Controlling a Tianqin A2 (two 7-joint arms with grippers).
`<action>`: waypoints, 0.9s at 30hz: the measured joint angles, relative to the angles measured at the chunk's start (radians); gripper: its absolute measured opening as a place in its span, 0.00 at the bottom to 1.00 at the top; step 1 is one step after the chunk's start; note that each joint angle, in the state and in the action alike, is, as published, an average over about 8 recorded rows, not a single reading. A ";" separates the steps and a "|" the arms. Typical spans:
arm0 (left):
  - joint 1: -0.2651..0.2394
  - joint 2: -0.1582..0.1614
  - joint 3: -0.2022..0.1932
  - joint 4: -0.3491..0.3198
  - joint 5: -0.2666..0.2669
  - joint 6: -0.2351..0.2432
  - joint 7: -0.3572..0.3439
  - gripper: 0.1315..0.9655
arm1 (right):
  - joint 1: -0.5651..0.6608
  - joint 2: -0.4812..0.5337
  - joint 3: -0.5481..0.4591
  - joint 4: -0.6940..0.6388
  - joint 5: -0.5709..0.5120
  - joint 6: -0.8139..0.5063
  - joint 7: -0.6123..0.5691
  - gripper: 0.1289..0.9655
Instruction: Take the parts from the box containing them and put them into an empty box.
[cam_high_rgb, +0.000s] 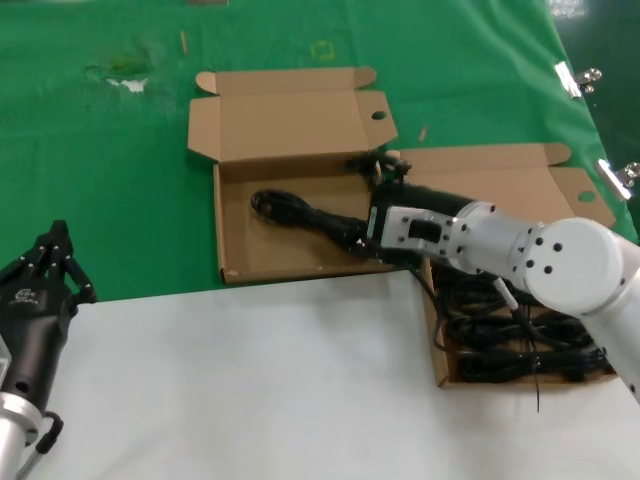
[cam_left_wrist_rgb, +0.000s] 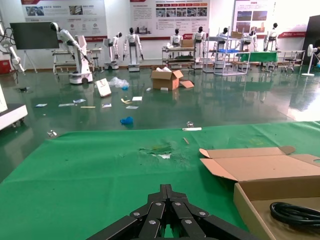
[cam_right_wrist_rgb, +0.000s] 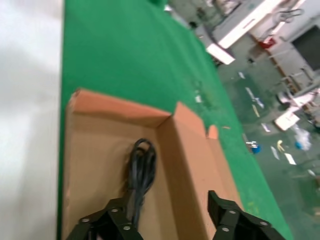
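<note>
Reaching across from the right, the right gripper (cam_high_rgb: 368, 232) hangs low inside the box (cam_high_rgb: 232, 262) on the green cloth (cam_high_rgb: 100, 200), its fingers (cam_right_wrist_rgb: 107, 224) spread apart with nothing clamped between them. One black cable bundle (cam_high_rgb: 290, 210) lies on that box's floor, its near end just beside one finger and its coiled loop stretching away toward the far wall. More black cables (cam_high_rgb: 520, 340) sit in the box (cam_high_rgb: 500, 165) beneath the right arm. The left gripper (cam_high_rgb: 45, 265) waits well apart at the white sheet's (cam_high_rgb: 250, 380) edge, fingertips closed together
</note>
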 joint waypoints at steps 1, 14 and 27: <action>0.000 0.000 0.000 0.000 0.000 0.000 0.000 0.01 | -0.009 0.006 0.008 0.020 -0.002 0.000 0.018 0.36; 0.000 0.000 0.000 0.000 0.000 0.000 0.000 0.02 | -0.104 0.070 0.089 0.202 -0.018 0.003 0.169 0.72; 0.000 0.000 0.000 0.000 0.000 0.000 0.000 0.08 | -0.156 0.061 0.123 0.232 0.031 0.044 0.177 0.95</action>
